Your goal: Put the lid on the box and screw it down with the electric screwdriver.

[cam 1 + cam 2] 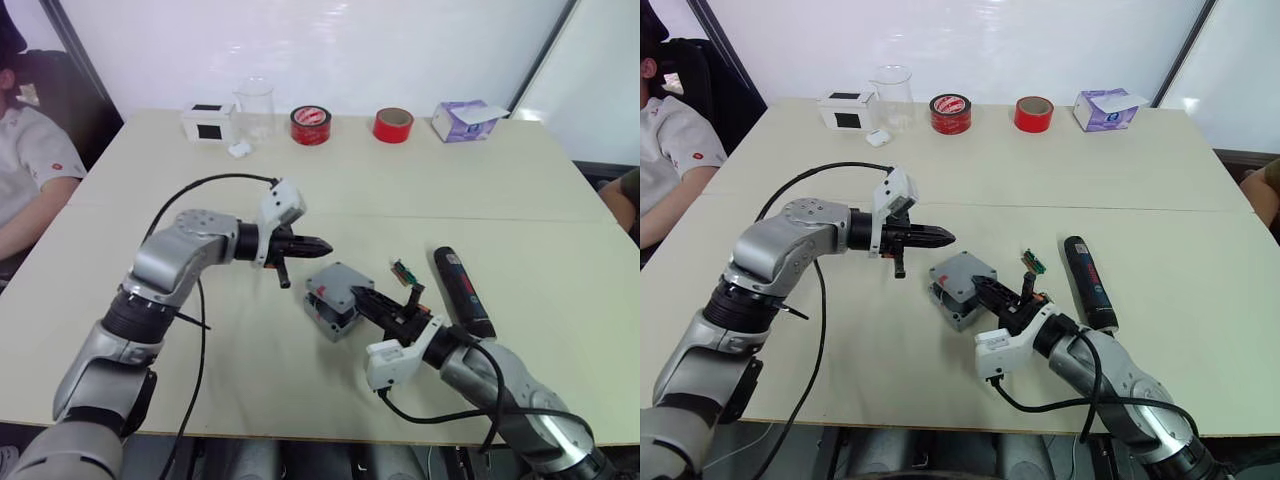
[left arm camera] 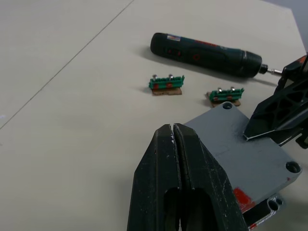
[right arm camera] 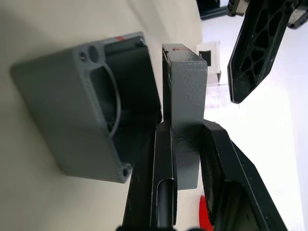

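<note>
Right end effector (image 3: 185,144) round lid (image 3: 185,91) — gap above box (image 3: 91,110).

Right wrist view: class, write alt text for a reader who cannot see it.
The right tool grips the grey lid by its edges, holding it just above the open grey box on the table. The closed left tool hangs beyond them.

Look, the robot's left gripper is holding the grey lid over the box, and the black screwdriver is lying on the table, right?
Not quite. It is the right gripper that is shut on the lid, as the right wrist view shows. The left gripper is shut with nothing in it. The rest is right: the lid is over the box, and the electric screwdriver lies on the table.
</note>
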`<state>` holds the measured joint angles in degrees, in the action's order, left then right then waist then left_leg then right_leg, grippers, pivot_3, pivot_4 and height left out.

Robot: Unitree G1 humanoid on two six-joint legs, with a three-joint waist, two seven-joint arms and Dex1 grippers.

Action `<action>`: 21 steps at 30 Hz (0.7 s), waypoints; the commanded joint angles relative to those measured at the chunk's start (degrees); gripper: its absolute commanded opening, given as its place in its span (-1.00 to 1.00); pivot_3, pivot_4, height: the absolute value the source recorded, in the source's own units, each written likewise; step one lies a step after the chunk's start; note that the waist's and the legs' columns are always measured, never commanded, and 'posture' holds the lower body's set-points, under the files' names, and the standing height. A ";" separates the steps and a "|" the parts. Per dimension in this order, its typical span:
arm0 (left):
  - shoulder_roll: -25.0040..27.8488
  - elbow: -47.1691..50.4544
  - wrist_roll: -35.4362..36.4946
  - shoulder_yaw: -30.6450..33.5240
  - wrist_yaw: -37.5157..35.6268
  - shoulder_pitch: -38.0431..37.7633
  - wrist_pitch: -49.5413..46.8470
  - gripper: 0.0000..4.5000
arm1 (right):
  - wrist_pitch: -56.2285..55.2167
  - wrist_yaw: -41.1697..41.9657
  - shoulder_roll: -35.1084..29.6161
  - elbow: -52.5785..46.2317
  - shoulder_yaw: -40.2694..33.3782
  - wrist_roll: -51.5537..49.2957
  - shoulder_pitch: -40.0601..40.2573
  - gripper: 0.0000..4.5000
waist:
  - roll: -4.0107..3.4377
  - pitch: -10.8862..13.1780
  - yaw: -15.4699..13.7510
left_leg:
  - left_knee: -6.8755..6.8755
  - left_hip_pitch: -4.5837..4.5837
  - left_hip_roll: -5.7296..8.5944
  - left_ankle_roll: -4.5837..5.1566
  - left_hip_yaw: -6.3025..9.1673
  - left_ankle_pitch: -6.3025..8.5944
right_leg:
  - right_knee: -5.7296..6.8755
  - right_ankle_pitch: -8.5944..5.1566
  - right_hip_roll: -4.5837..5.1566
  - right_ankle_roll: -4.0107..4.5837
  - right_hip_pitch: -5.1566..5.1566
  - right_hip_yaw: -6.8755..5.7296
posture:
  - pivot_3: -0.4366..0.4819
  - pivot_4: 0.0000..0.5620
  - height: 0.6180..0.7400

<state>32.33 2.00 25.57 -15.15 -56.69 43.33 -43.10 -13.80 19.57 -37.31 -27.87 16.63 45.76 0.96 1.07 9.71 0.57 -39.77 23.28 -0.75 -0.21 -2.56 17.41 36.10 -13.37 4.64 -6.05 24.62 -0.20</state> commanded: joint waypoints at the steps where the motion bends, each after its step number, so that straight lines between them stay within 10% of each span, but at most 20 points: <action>1: -0.48 0.34 -1.13 0.10 -0.62 0.07 1.32 -0.99 | -1.69 0.57 0.22 -1.41 -0.30 -0.06 0.45 -0.93 | 0.00 0.00 0.00 | 0.00 0.00 0.00 0.00 0.00 0.00 | 0.01 0.00 0.00 0.00 0.00 0.00 | -0.05 -0.47 1.00; 21: 0.59 6.37 -6.42 -7.23 -4.40 -2.88 2.57 -0.99 | -3.89 3.74 -0.22 -2.58 -1.12 1.50 3.18 -0.93 | -0.01 -0.02 0.00 | -0.04 -0.12 0.00 0.03 0.09 0.02 | 0.02 0.02 0.00 -0.04 -0.13 0.00 | -0.05 -0.47 1.00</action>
<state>32.42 6.52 20.58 -21.34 -60.15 40.62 -41.91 -16.81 21.66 -37.28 -29.62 14.83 47.48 3.59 1.07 9.69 0.56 -39.81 23.15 -0.75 -0.18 -2.47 17.43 36.12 -13.35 4.63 -6.09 24.47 -0.20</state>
